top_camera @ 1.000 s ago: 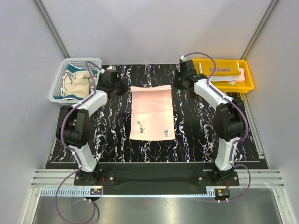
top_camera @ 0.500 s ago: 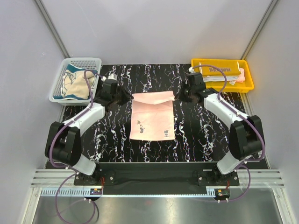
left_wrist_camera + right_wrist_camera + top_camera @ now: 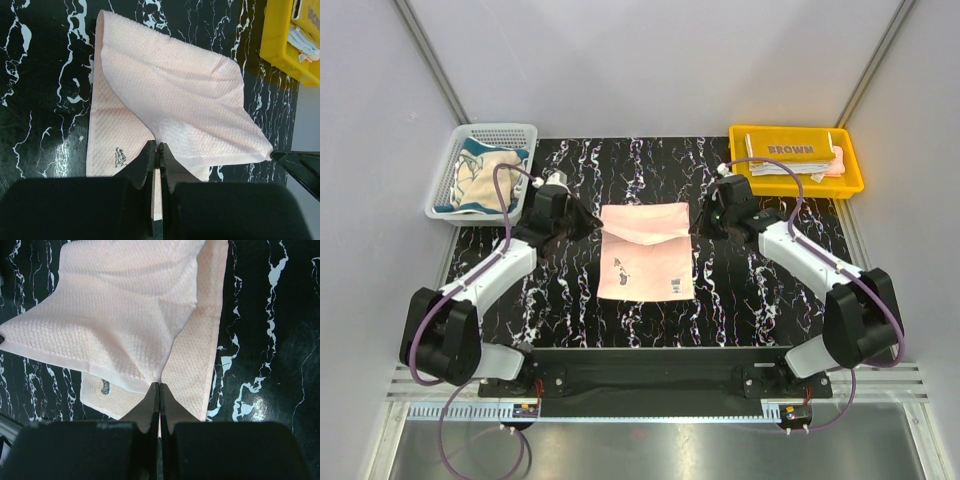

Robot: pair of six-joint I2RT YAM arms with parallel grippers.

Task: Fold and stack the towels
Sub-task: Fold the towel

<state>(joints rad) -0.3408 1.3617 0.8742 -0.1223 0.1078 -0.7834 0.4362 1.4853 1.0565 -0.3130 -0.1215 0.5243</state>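
A pink towel [image 3: 645, 250] lies on the black marbled table, its far edge lifted and drawn toward the near side. My left gripper [image 3: 590, 218] is shut on the towel's far left corner; in the left wrist view [image 3: 158, 146] the cloth [image 3: 170, 95] fans out from the jaws. My right gripper [image 3: 697, 222] is shut on the far right corner, seen in the right wrist view [image 3: 159, 385] with the towel [image 3: 120, 325] spread beyond. A cream-teal towel [image 3: 480, 178] lies in the white basket. An item with "BROWN" lettering [image 3: 790, 150] lies in the yellow tray.
The white mesh basket [image 3: 516, 131] stands at the far left corner. The yellow tray [image 3: 852, 182] stands at the far right, also in the left wrist view [image 3: 280, 50]. Grey walls close in the table on three sides.
Both grippers have moved toward the near side, carrying the towel's far edge with them. The lifted far edge now folds over the towel's middle.
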